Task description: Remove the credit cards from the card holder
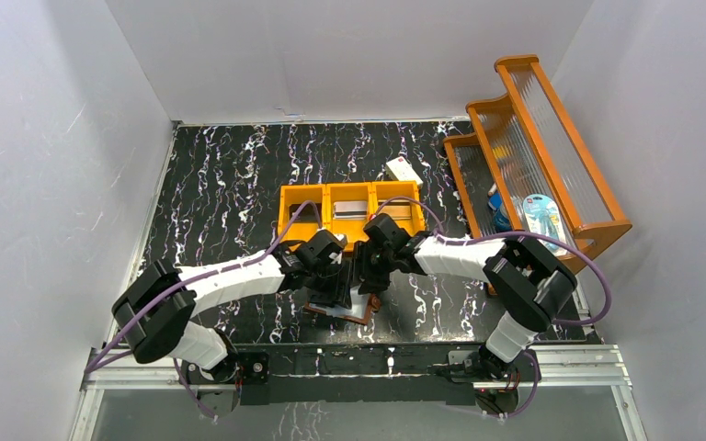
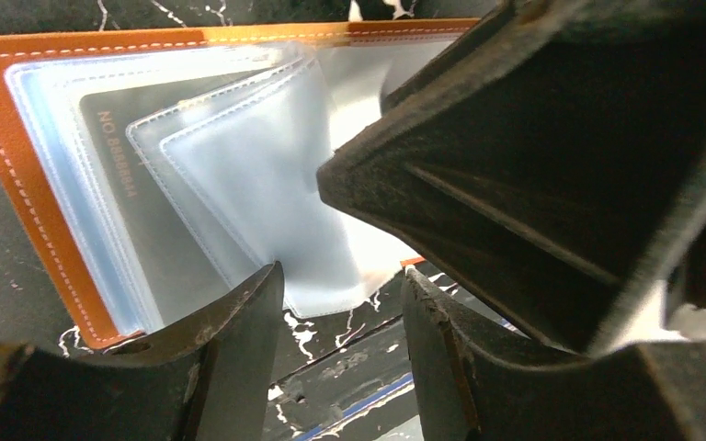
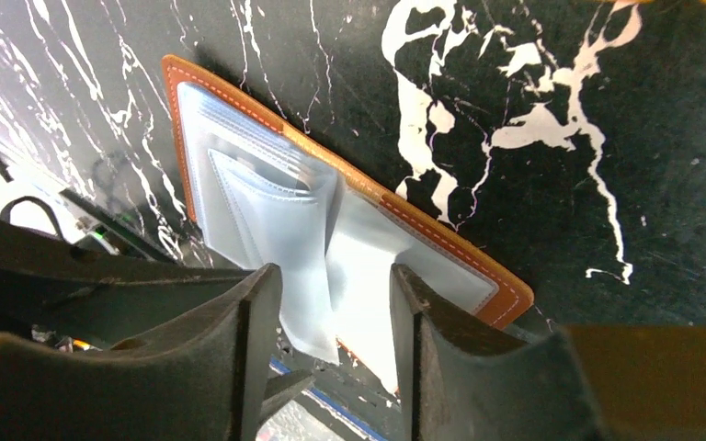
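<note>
The card holder (image 1: 364,310) lies open near the table's front edge, its brown stitched border (image 2: 18,184) around clear plastic sleeves (image 3: 267,211). One grey credit card (image 2: 133,216) with printed digits sits inside a sleeve. Both grippers hang close together right over it. My left gripper (image 2: 342,280) is open at the sleeves' loose edge, with that edge between its fingers. My right gripper (image 3: 333,276) is open too, and fanned-up sleeves stand between its fingers without being pinched. The right gripper's black body (image 2: 552,165) fills the right side of the left wrist view.
An orange three-compartment tray (image 1: 326,191) stands just behind the grippers, with flat grey cards (image 1: 350,209) in its middle and right compartments. A white box (image 1: 404,170) lies behind the tray. A tall orange rack (image 1: 561,129) occupies the right side. The table's front rail runs just below the card holder.
</note>
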You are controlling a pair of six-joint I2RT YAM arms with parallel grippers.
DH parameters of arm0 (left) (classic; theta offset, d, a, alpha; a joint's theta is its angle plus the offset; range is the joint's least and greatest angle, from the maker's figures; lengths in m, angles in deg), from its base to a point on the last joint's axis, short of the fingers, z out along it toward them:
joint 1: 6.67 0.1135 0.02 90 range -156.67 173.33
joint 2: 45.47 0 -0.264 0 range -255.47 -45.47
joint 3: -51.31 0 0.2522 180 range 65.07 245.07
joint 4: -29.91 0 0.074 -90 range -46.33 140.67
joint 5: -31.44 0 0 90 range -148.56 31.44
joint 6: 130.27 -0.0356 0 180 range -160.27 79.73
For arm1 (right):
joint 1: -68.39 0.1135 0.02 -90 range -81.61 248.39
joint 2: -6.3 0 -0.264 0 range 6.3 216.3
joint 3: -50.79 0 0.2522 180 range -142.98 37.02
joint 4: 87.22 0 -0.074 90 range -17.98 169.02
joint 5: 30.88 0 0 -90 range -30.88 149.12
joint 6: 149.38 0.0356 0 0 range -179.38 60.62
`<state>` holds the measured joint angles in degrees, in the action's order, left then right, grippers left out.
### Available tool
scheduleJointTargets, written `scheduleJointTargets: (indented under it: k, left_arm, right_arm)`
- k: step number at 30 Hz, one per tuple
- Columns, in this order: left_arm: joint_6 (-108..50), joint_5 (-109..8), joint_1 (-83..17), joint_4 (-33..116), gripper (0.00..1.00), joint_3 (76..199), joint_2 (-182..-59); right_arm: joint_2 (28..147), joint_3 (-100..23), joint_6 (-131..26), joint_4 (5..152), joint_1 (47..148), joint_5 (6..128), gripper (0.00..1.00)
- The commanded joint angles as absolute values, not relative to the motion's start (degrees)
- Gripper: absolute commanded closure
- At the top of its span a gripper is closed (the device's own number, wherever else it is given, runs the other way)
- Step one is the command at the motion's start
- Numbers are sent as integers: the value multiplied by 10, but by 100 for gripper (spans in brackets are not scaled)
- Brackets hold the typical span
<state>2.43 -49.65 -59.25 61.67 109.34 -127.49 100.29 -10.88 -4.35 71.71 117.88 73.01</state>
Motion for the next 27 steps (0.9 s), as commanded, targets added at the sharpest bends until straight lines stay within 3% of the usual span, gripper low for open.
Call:
scheduleJointTargets:
  k: [1,4,13,27]
  left_arm:
    - [16,-478,-594,591,51,1087,-1254]
    - [11,-488,-594,597,51,1087,-1244]
    - [-8,-620,-592,710,46,1128,-1182]
    - [-18,-592,-568,700,42,1102,-1220]
  right_arm:
    - [1030,-117,-62,664,1194,660,49]
    - [1030,-110,-58,663,1194,654,55]
    - [1024,-78,-41,706,1194,672,59]
    - [1029,-67,-31,717,1193,675,61]
